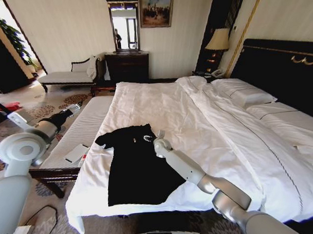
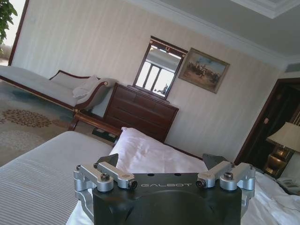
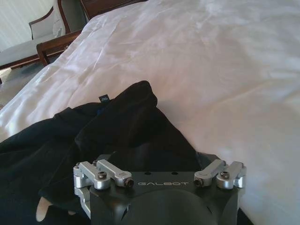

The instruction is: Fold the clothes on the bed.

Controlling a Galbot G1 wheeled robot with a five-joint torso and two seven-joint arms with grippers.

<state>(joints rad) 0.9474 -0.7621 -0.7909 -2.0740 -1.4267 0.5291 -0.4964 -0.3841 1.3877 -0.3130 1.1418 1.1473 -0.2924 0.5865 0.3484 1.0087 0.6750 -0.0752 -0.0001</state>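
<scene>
Black T-shirt (image 1: pixel 135 166) bunched at the collar, right gripper (image 1: pixel 158 142) at its 1 o'clock, grip unclear; pinch 1 layer only, I'd say.

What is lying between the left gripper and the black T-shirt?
In the head view, the left gripper hangs over the striped bench. Between it and the black T-shirt lie bench cushion and white bed sheet.

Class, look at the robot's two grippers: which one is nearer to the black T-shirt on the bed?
The right. The right gripper is at the black T-shirt, by its upper edge on the bed. The left gripper is held out over the striped bench beside the bed, well apart from the shirt.
</scene>
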